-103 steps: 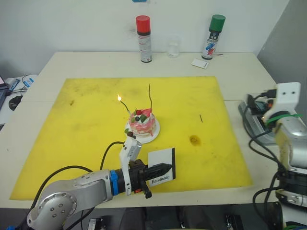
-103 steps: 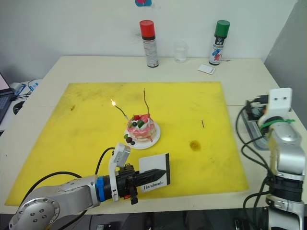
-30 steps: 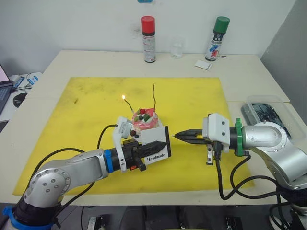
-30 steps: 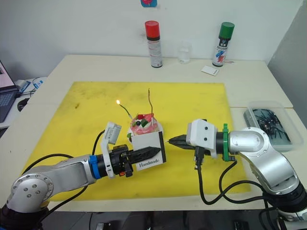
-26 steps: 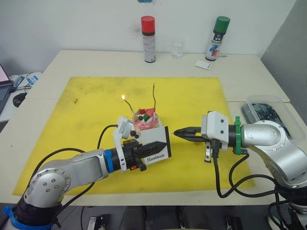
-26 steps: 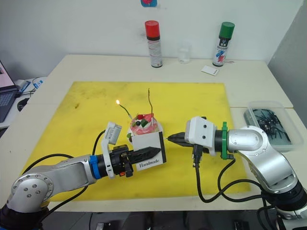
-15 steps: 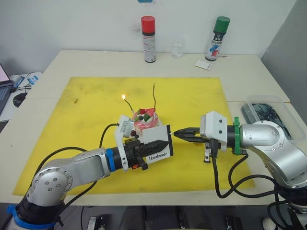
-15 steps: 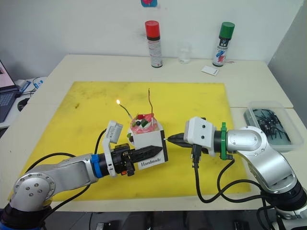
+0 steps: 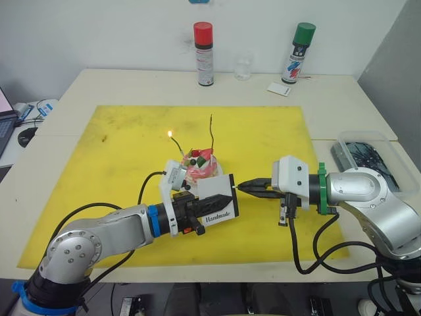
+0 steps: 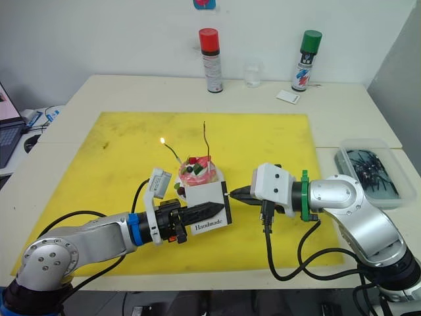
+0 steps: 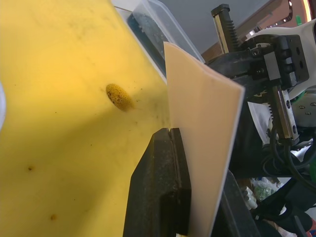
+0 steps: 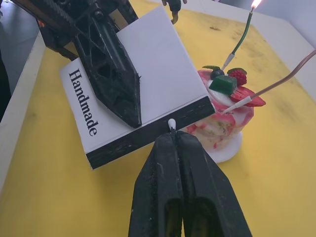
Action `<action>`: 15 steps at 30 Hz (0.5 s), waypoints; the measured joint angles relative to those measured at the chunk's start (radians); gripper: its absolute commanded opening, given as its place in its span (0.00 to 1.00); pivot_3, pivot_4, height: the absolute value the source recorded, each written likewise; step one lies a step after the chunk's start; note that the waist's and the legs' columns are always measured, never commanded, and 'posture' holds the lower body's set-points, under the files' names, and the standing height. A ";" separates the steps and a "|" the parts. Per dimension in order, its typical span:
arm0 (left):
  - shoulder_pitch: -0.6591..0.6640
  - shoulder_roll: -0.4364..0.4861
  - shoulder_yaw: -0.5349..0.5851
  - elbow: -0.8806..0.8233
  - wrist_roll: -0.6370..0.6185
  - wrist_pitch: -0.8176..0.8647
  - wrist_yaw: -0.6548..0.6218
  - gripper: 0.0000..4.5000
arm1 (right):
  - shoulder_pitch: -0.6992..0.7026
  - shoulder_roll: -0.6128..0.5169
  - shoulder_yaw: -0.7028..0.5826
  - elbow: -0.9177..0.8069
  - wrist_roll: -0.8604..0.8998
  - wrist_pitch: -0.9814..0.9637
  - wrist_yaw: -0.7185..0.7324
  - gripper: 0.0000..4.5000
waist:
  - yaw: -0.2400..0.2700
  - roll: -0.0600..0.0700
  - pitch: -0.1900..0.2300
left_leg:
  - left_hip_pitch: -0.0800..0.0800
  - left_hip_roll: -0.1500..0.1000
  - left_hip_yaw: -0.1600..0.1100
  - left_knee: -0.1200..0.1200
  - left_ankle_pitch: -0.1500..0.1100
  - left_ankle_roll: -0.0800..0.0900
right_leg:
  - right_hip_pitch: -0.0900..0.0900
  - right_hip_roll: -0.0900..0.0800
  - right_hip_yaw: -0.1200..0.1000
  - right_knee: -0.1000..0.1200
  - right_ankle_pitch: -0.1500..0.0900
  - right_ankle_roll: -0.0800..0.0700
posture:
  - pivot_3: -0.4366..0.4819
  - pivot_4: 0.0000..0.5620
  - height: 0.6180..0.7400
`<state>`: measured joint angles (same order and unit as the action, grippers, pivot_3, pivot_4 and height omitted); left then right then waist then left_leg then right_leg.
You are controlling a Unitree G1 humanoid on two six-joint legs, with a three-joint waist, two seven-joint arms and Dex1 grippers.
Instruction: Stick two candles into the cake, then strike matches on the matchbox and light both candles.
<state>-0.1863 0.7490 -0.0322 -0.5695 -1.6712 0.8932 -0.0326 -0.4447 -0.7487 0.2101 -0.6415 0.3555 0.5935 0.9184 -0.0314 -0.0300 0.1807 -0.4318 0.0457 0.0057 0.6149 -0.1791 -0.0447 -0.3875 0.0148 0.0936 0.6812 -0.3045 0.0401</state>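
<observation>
- Holding the matchbox (image 9: 216,199) upright in my left gripper (image 9: 212,206), fingers clenched on its faces, just in front of the cake (image 9: 199,166).
- My right gripper (image 12: 174,140) is pinched shut on a match (image 12: 171,123); its pale head touches the black strip at the box's edge.
- One candle (image 10: 170,150) burns; the other candle (image 10: 205,139) is unlit.
- I judge the match thin and brittle, so I should grip near the head and strike lightly.
- The box is light card; I must clamp its flat faces firmly.
</observation>
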 measured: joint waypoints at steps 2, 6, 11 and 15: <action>0.000 0.000 0.000 -0.001 0.000 0.000 0.000 0.00 | 0.000 0.000 0.001 -0.003 0.000 0.002 0.000 0.01 | 0.000 0.000 0.000 | 0.000 0.000 0.000 0.000 0.000 0.000 | 0.000 0.000 0.000 0.000 0.000 0.000 | 0.48 0.27 1.00; 0.003 0.029 0.001 -0.012 -0.001 0.015 -0.015 0.00 | -0.001 0.034 0.013 0.014 -0.033 -0.013 -0.036 0.01 | -0.001 0.000 0.000 | 0.000 0.000 0.000 0.000 0.000 0.000 | 0.000 0.001 0.000 0.000 0.000 0.000 | 0.48 0.27 1.00; 0.120 0.203 0.039 -0.130 -0.013 0.109 -0.194 0.00 | -0.079 0.128 -0.025 0.107 -0.104 -0.042 -0.171 0.01 | -0.008 0.000 0.000 | 0.000 0.001 0.000 0.000 0.000 0.000 | -0.002 0.001 0.001 0.001 0.000 -0.001 | 0.48 0.27 1.00; 0.184 0.250 0.100 -0.127 0.010 0.116 -0.267 0.00 | -0.102 0.156 -0.069 0.113 -0.099 -0.045 -0.201 0.01 | 0.003 0.000 0.000 | 0.000 0.001 0.000 -0.001 0.000 0.000 | -0.001 0.000 -0.001 0.001 -0.001 -0.002 | 0.48 0.27 1.00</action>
<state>-0.0028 0.9994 0.0681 -0.6965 -1.6617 1.0092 -0.2994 -0.5468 -0.5923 0.1407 -0.5282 0.2568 0.5480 0.7173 -0.0281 -0.0302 0.1809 -0.4317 0.0468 0.0055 0.6143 -0.1791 -0.0448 -0.3882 0.0145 0.0925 0.6817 -0.3056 0.0378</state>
